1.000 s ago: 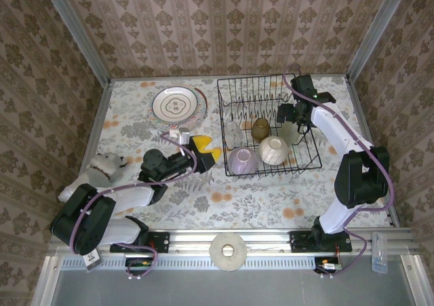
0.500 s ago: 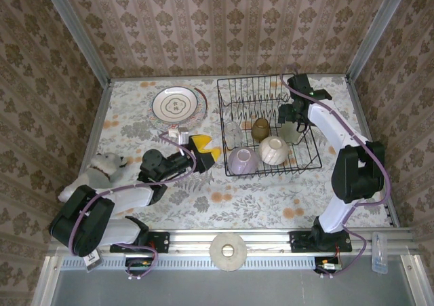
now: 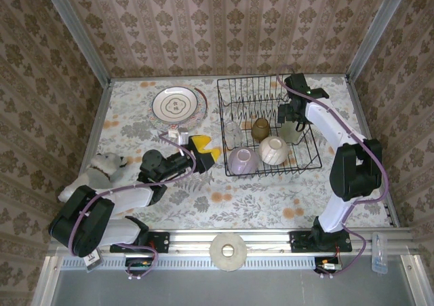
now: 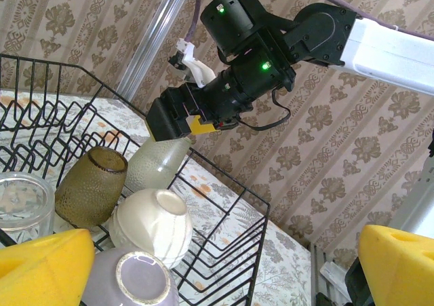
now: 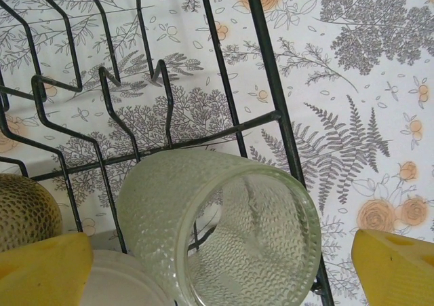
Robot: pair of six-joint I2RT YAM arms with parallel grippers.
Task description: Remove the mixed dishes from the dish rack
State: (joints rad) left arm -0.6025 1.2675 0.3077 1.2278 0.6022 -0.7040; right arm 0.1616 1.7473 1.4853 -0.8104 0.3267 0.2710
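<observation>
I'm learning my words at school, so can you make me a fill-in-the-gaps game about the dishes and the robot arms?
The dish rack is made of black ___.
The plates are stacked on the table to the ___ of the rack.
The right gripper hovers over the pale ___ tumbler.
The left gripper has its jaws ___.
Missing words: wire, left, green, open.
</observation>
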